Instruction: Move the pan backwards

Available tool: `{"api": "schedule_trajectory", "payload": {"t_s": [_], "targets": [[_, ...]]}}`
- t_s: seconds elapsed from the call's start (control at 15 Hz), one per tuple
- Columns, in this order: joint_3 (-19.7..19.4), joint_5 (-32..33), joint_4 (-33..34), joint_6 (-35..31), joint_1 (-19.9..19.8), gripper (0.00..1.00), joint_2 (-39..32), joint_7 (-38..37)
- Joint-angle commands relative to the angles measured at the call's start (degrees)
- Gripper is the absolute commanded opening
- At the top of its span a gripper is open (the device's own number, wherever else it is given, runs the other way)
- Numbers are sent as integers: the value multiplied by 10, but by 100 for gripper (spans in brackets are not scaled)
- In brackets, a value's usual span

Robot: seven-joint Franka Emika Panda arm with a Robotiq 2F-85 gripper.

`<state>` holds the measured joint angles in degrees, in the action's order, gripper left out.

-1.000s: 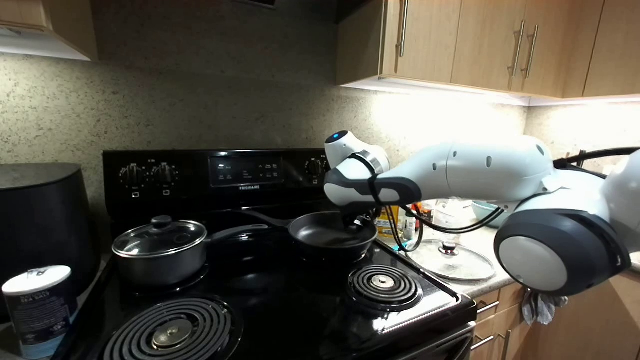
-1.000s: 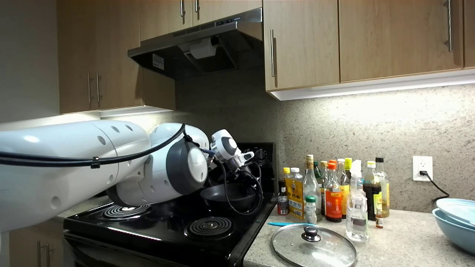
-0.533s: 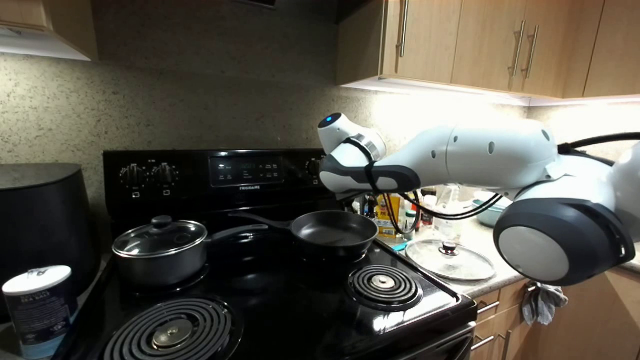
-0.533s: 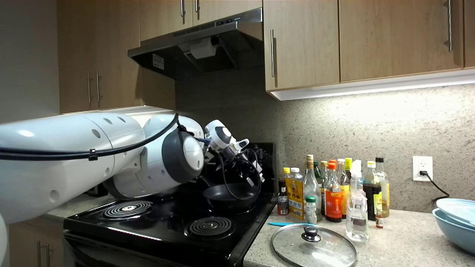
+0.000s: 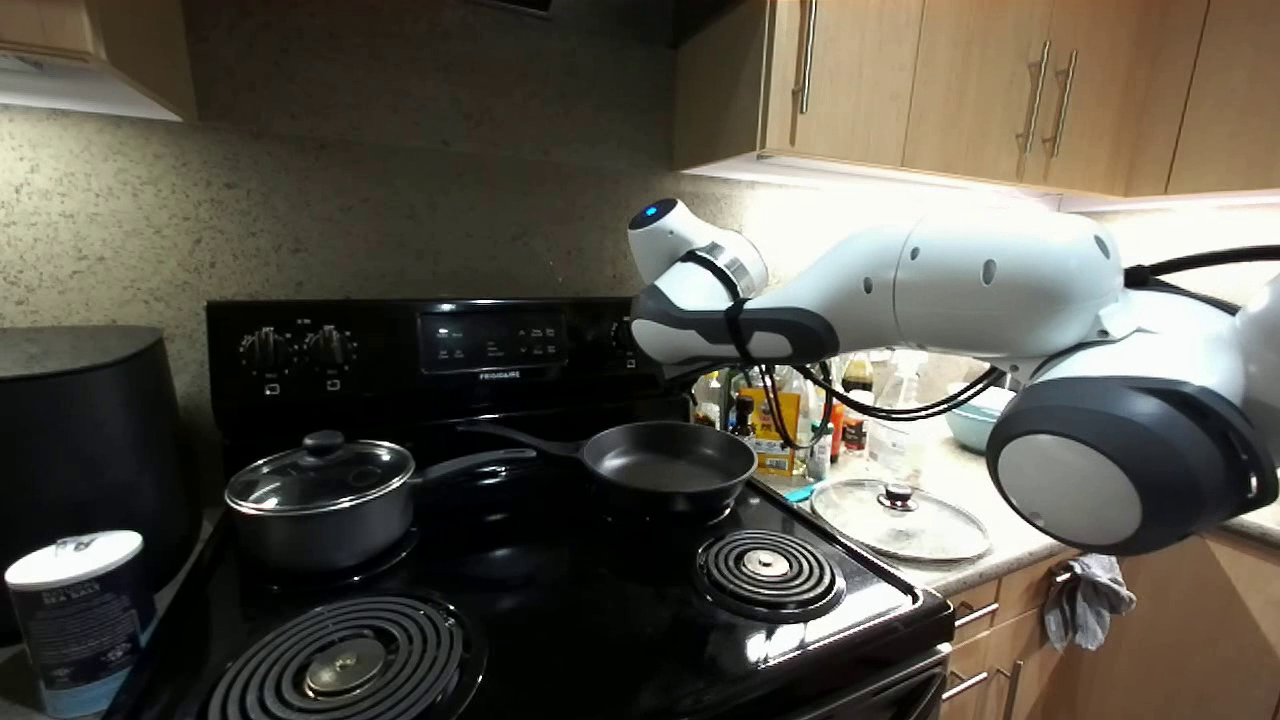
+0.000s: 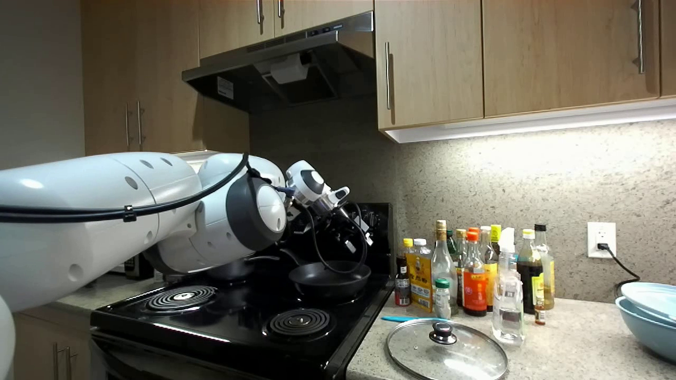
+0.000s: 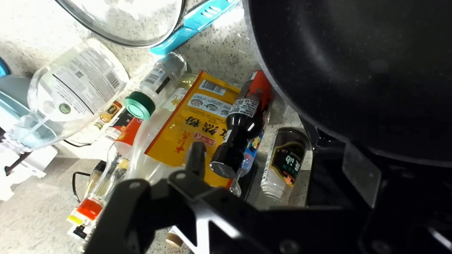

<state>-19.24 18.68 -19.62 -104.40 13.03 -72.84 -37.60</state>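
The black pan (image 5: 668, 462) sits on the rear right burner of the stove, its long handle (image 5: 520, 437) reaching toward the left rear. Part of the same pan (image 7: 353, 70) fills the upper right in the wrist view, and it also stands on the stove as a dark pan (image 6: 328, 279). My gripper (image 7: 279, 165) is open above the pan's right side, its two fingers (image 7: 362, 176) wide apart. Nothing is held between them. In an exterior view the gripper (image 6: 359, 243) hangs above the pan, apart from it; elsewhere the arm hides its fingers.
A lidded pot (image 5: 320, 505) stands on the rear left burner. Coil burners (image 5: 765, 563) lie in front. Several bottles (image 6: 475, 279), a spray bottle (image 6: 508, 295) and a glass lid (image 6: 446, 348) occupy the counter beside the stove. The range hood (image 6: 285, 63) juts out overhead.
My gripper has opened, let go of the pan's right side and risen clear of it. The pan shifted very slightly to the right at release and has stayed still since.
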Motion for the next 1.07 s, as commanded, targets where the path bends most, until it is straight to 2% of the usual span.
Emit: {"api": "schedule_trajectory", "payload": {"t_s": [0.0,0.53,0.6,1.0], "targets": [[5,5,-1,1,-1,100,0,0],[0,5,1,-7,2,100,17,-54],[6,5,1,-8,-1,100,8,-30],[6,5,1,-8,-1,100,14,-40]]}}
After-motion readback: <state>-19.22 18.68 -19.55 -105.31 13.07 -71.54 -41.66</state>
